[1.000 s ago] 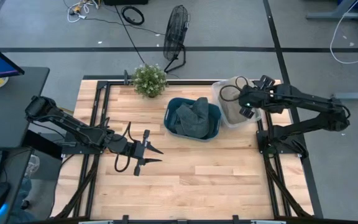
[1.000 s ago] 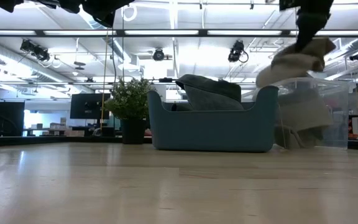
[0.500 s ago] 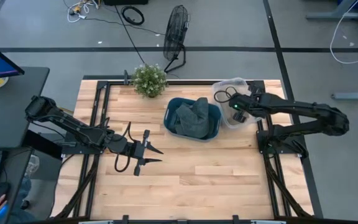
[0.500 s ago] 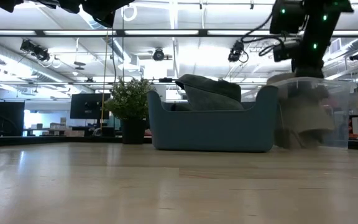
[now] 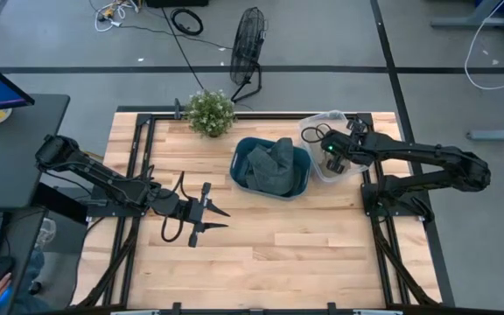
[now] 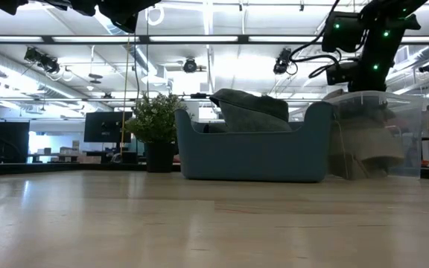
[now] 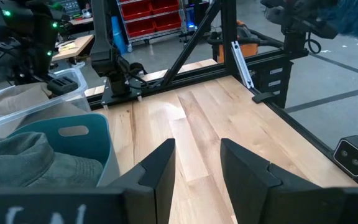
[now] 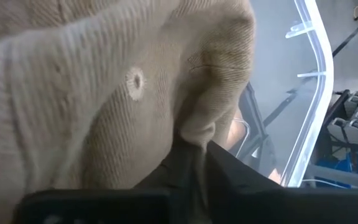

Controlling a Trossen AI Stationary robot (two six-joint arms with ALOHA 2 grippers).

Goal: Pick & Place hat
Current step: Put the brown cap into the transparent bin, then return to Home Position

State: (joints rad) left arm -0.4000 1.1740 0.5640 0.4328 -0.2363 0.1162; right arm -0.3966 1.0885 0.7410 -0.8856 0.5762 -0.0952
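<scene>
— Since a second ago, what has moved?

— Only the right arm: its right gripper (image 5: 333,163) has come down from above the clear plastic bin (image 5: 315,125) and now reaches into it, at the far right of the worktop (image 5: 261,245). The tan knitted hat (image 8: 104,93), which hung above the bin's rim before, now sits inside the bin.

— Has it let go?

— No. In the right wrist view the two dark fingers (image 8: 185,163) are pinched together on a fold of the tan hat.

— And the other arm?

— The left gripper (image 5: 210,217) hovers over the near left part of the worktop, unchanged, its fingers (image 7: 157,168) spread apart with nothing between them.

— What else is there?

— A blue bin (image 5: 297,172) just left of the clear one, holding a grey-green hat (image 5: 269,162). A small potted plant (image 5: 210,112) stands at the far edge, left of the blue bin.
</scene>
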